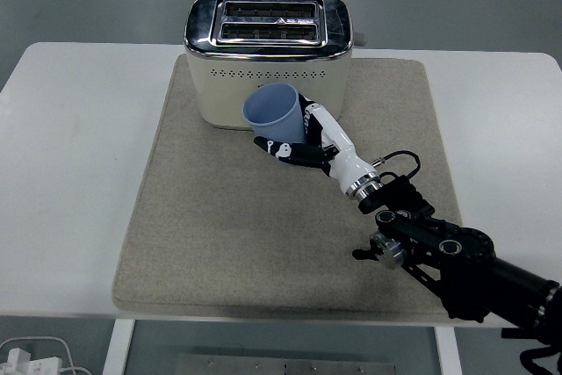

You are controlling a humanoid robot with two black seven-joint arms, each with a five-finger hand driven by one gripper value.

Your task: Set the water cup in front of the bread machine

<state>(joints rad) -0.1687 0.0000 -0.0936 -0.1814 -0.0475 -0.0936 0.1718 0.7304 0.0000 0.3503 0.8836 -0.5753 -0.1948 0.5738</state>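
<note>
Right arm comes in from the table's near right corner and runs diagonally up-left over the beige mat (219,243), forearm low and stretched out, wrist roughly in line with it. Right robot hand (303,133) is clamped on the water cup (274,117): white-and-black fingers (285,148) wrap the lower part of the cup from its right and near sides, the palm side behind it.

Cup is light blue, mouth open and tipped slightly toward the left, rim facing up. It sits just in front of the bread machine (268,50), overlapping its front face right of centre. Can't tell if the cup base is touching the mat or held just off it.

Bread machine is cream with a chrome top and two slots, standing at the far edge of the mat, mid-table. Mat covers the middle of the white table (70,129).
</note>
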